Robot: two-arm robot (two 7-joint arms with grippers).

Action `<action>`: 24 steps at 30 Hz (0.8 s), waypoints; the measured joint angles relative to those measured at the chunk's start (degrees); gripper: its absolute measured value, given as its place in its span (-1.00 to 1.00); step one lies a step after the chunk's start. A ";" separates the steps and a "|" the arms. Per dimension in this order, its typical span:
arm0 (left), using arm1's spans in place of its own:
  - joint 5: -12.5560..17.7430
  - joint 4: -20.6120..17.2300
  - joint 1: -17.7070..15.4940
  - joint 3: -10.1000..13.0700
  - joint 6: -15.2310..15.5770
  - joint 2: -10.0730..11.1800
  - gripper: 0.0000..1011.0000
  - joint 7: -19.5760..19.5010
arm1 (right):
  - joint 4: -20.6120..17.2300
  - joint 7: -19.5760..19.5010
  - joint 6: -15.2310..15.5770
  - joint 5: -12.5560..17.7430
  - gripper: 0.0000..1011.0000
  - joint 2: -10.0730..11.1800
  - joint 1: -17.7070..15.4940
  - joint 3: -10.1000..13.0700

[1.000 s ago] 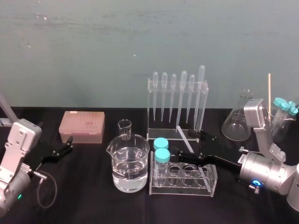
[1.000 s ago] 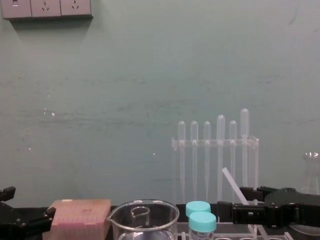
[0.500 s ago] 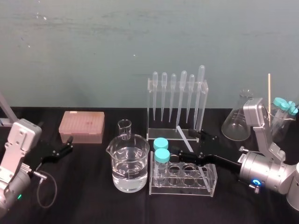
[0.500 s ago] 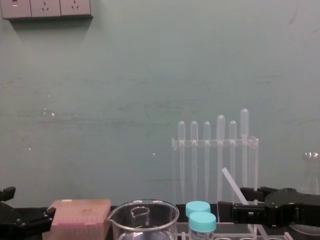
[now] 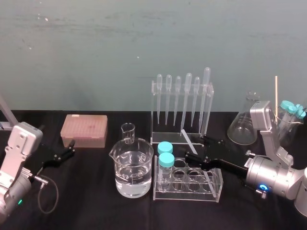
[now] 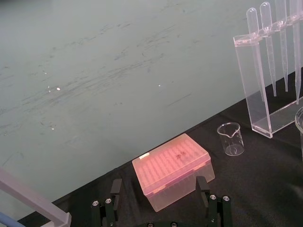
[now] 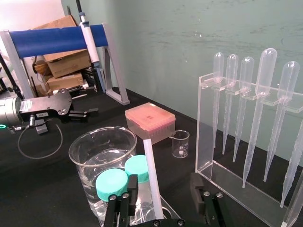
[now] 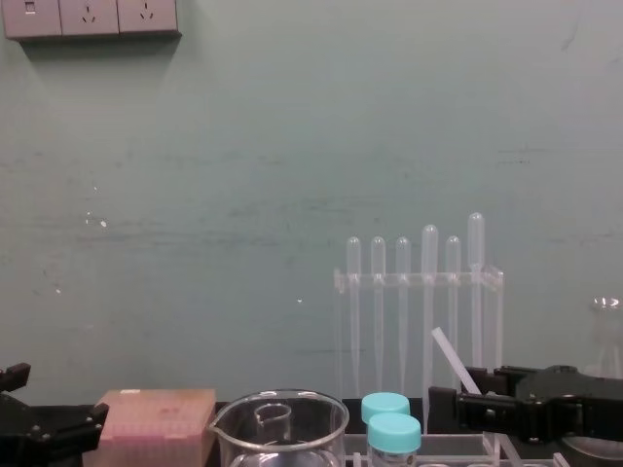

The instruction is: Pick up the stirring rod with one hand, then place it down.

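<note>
Right gripper [image 5: 194, 147] is spread wide, and the stirring rod [image 5: 187, 136] slants between its fingers, unpinched, just in front of the pipette rack [image 5: 182, 109]. We cannot tell whether the lift is done or pending. Left gripper [image 5: 63, 154] is parked far left, spread.

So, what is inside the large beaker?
Clear liquid fills the lower part of the large beaker; nothing else shows in it. The small beaker behind it is partly covered by its rim.
</note>
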 joint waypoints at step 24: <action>0.00 0.00 0.00 0.00 0.00 0.00 0.98 0.00 | -0.05 0.00 -0.10 0.01 -0.86 0.03 -0.04 0.00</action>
